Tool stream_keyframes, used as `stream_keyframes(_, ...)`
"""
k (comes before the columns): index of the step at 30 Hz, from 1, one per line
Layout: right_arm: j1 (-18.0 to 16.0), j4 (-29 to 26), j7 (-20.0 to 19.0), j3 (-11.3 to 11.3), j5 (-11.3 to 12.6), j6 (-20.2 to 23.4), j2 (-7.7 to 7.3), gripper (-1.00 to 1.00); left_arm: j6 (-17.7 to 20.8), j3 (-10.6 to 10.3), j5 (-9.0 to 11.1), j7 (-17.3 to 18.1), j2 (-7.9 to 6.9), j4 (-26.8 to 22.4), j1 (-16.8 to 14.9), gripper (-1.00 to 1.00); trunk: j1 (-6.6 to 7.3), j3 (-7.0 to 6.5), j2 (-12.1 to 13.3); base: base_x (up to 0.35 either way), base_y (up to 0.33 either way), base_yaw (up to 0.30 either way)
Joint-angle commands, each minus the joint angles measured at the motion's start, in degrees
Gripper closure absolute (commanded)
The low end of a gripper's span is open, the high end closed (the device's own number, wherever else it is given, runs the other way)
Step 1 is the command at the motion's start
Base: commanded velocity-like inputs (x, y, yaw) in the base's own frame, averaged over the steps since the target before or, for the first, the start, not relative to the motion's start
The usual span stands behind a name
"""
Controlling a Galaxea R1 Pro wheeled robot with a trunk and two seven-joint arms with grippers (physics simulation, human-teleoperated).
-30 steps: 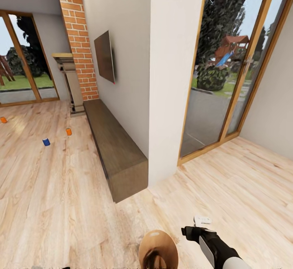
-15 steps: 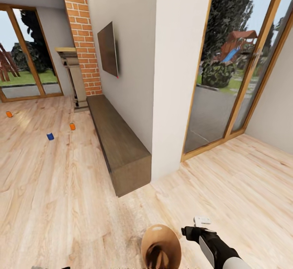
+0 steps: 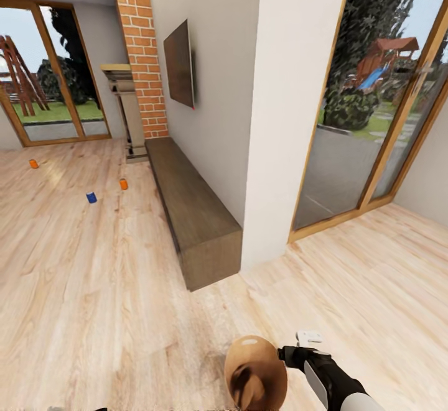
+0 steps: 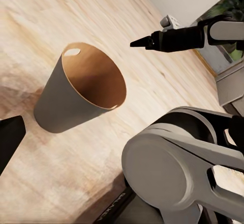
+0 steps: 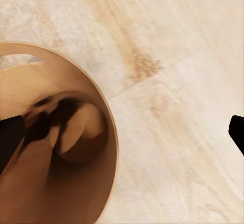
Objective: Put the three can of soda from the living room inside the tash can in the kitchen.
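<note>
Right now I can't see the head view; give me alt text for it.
Three soda cans stand on the living-room plank floor at far left: an orange can, a blue can and another orange can. A low dark cabinet runs from the brick fireplace. The trash can is at bottom centre, beside the right claw.

home living room, brick fireplace (image 3: 142,56), wall television (image 3: 181,64)

Three cans are standing well apart on the brown plank floor ahead of me: an orange one (image 3: 33,163) far off, a blue one (image 3: 91,197), and another orange one (image 3: 124,183) near the cabinet. My bin (image 3: 256,374), grey outside and orange-brown inside, is standing on the floor just below me with its slot at the rim.
</note>
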State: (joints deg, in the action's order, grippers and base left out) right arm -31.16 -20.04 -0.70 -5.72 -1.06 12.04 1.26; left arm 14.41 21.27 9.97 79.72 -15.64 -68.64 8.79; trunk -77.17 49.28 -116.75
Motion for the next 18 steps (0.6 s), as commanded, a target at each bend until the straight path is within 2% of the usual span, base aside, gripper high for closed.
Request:
stream_keyframes(1, 0.0, 0.0, 0.0, 0.0, 0.0, 0.0, 0.01, -1.0, 0.0, 0.0, 0.0, 0.0, 0.0, 0.0, 0.0, -1.0, -0.01, 0.06, 0.0, 0.0, 0.0, 0.088)
stream_keyframes(8, 0.0, 0.0, -0.1, 0.0, 0.0, 0.0, -0.01, -1.0, 0.0, 0.0, 0.0, 0.0, 0.0, 0.0, 0.0, -1.0, -0.01, 0.16, 0.0, 0.0, 0.0, 0.028)
stream_keyframes(18, 0.0, 0.0, -0.1, 0.0, 0.0, 0.0, -0.03, -1.0, 0.0, 0.0, 0.0, 0.0, 0.0, 0.0, 0.0, -1.0, -2.2, 2.33, -4.0, 0.0, 0.0, 0.002)
